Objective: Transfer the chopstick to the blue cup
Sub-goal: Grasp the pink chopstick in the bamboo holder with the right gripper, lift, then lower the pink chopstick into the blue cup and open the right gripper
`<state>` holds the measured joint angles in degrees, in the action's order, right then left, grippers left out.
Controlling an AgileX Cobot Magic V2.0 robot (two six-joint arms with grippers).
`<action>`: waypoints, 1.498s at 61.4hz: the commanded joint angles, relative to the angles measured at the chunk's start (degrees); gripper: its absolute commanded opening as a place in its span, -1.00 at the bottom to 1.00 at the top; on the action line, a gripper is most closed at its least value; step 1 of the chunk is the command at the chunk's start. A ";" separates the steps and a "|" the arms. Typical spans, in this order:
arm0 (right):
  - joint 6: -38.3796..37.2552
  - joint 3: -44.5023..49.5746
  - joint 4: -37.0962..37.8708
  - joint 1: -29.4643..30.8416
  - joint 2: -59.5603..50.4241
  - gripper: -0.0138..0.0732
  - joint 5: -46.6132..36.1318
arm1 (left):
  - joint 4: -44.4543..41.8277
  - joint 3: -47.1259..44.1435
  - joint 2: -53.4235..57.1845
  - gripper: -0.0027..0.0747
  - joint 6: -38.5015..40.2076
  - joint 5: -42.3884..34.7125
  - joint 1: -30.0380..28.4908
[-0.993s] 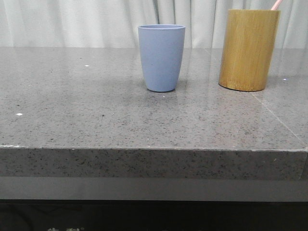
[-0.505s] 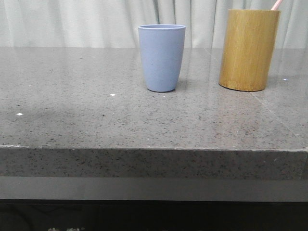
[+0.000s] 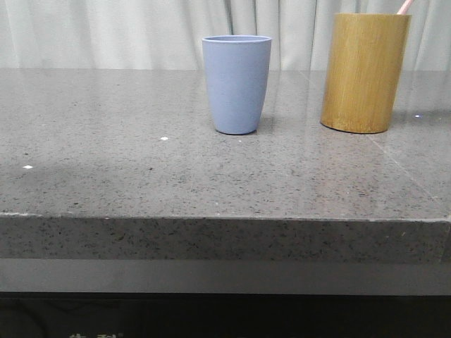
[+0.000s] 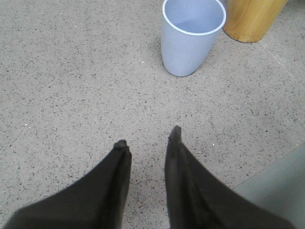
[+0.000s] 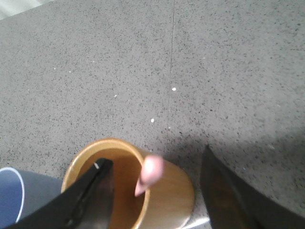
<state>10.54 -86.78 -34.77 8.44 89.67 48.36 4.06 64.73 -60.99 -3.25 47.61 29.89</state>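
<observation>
The blue cup (image 3: 237, 84) stands upright near the middle of the grey stone table, empty inside as the left wrist view shows it (image 4: 191, 36). To its right is a tan bamboo cylinder (image 3: 363, 72) with the pale pink chopstick (image 3: 404, 6) leaning out of its top. In the right wrist view the chopstick's end (image 5: 150, 172) rests against the cylinder's rim (image 5: 164, 191), between the wide-apart fingers of my open right gripper (image 5: 156, 160), untouched by either finger. My left gripper (image 4: 148, 138) hangs open over bare table, short of the cup.
The grey speckled table (image 3: 141, 169) has its front edge close to the camera. A seam line runs across its right side (image 3: 402, 165). White curtains (image 3: 106, 32) hang behind the table.
Nothing among the objects has moved. A soft shadow has spread over the table's left side and a small light spot there has shifted.
</observation>
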 commanded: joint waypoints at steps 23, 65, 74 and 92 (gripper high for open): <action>4.37 -4.36 -6.96 0.45 0.30 -0.20 -2.52 | 0.62 1.36 1.05 -0.45 0.68 -4.32 -0.08; 9.90 -21.59 -3.59 0.45 0.12 -0.84 11.40 | 0.62 1.36 1.05 -0.45 0.68 -4.32 -0.08; 9.90 -31.23 -2.46 -0.71 -0.09 -0.84 15.43 | 0.62 1.36 1.05 -0.45 0.68 -4.55 -0.08; 12.55 -35.04 -2.16 -12.67 -2.19 -0.84 13.36 | 0.62 1.36 1.05 -0.45 0.68 -4.69 -0.08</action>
<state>21.05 -120.24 -35.64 -0.72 89.48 65.44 4.06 64.64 -60.99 -3.25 46.97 29.89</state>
